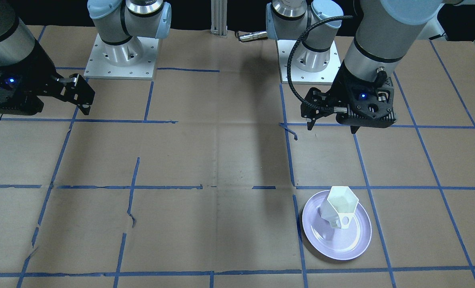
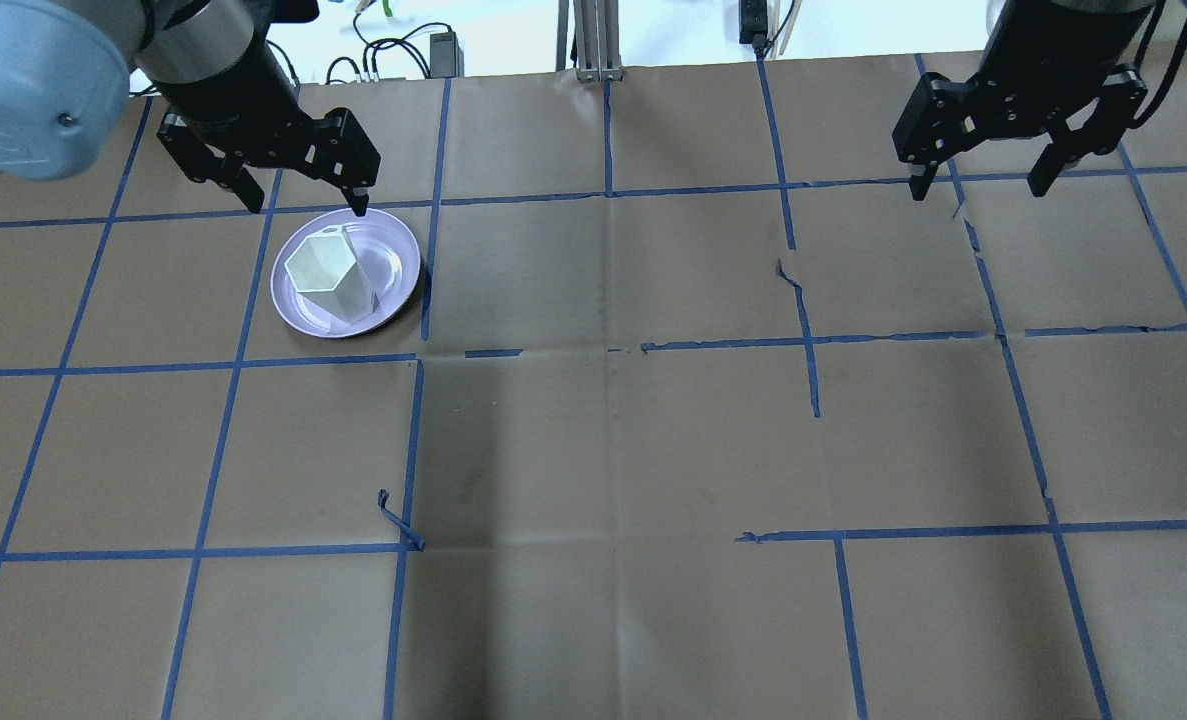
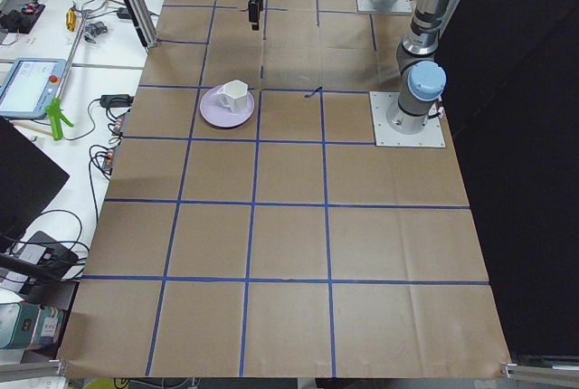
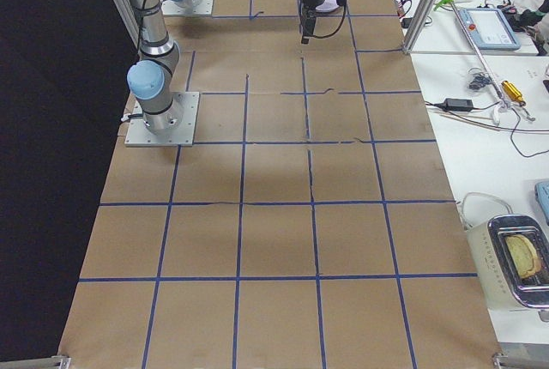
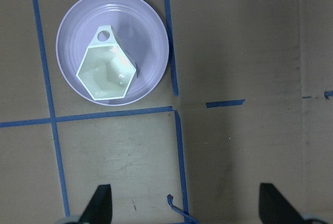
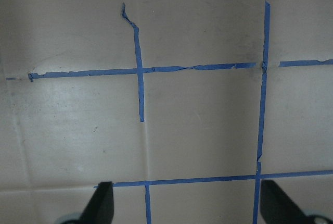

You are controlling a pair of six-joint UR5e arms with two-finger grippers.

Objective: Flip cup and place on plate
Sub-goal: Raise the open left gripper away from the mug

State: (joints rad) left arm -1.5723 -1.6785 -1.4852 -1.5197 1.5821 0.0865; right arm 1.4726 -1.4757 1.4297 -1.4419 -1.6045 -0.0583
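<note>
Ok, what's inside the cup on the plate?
Nothing shows inside the cup: the left wrist view looks straight down to its bare faceted bottom. It stands mouth up on the plate, hiding the patch beneath it.

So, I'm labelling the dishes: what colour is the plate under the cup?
Pale lavender, glossy. The plate shows best in the left wrist view.

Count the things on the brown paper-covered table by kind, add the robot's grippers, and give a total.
White faceted cup: 1
Round pale lavender plate: 1
Black two-finger grippers: 2, the left gripper and the right gripper
Total: 4
</note>
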